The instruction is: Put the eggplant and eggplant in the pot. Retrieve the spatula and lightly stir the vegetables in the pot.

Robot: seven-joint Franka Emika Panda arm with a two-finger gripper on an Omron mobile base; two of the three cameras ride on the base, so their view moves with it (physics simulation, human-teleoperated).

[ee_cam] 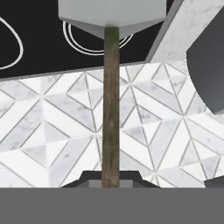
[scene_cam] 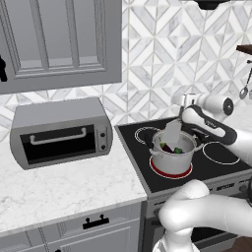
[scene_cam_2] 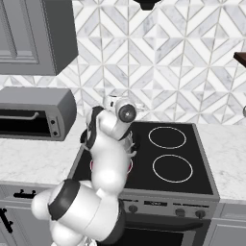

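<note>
Stirring step in hand: claw clamped on spatula handle, blade above the pot holding eggplants; next, lower and sweep gently.

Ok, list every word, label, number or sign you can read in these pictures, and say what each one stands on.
No text can be read anywhere.
Stove front panel: small light marks by the knobs, too small and blurred to read.
Toaster oven: two knobs, no legible markings.
Cooktop: white burner rings, no lettering.
Pot, spatula, cabinets, wall tiles: no lettering.
</note>
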